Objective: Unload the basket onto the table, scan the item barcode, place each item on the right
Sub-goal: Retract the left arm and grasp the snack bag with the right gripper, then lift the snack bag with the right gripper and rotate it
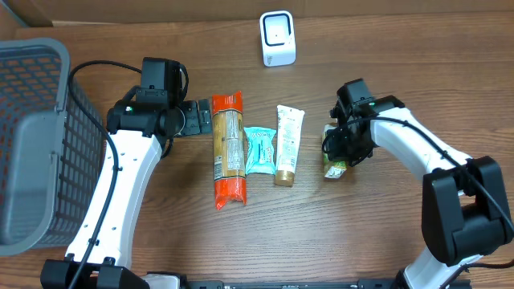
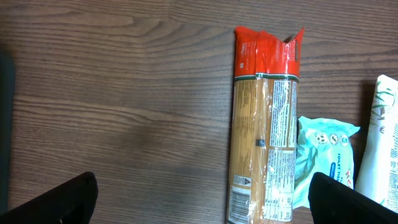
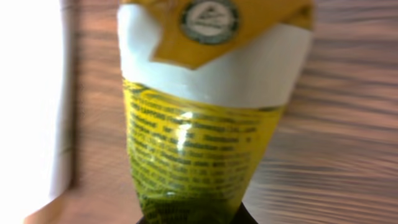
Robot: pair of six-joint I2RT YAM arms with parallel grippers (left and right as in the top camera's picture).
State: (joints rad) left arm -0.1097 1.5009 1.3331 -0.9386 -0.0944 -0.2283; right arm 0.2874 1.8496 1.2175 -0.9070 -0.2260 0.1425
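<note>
Your packet [image 1: 336,168], yellow-green with a white band and an orange end, sits at about 3 o'clock from desk [image 1: 377,241] centre in the overhead view. Its long axis runs roughly 12 to 6 o'clock, with a green-yellow end sticking out toward 6 from under the arm. In the right wrist view the long axis runs straight up the frame: the orange end with the round seal is at 12, and the printed yellow-green end is at 6, going down into the dark fingers. That view is blurry and the print is not readable.

The right pincer [image 1: 343,150] sits directly over the packet and is clamped narrow on it, gripping the yellow-green end.

At 9 o'clock from the packet you've got a row lying parallel to it: white tube [image 1: 287,143], teal wipes pack [image 1: 259,150], then spaghetti pack [image 1: 228,149]. The white scanner [image 1: 278,38] stands at 12 o'clock on the desk, well apart from the packet.

The left pincer [image 1: 197,119] is spread wide, holds nothing, and is just beside the top of the spaghetti pack. The grey basket [image 1: 32,136] is at far 9 o'clock.
</note>
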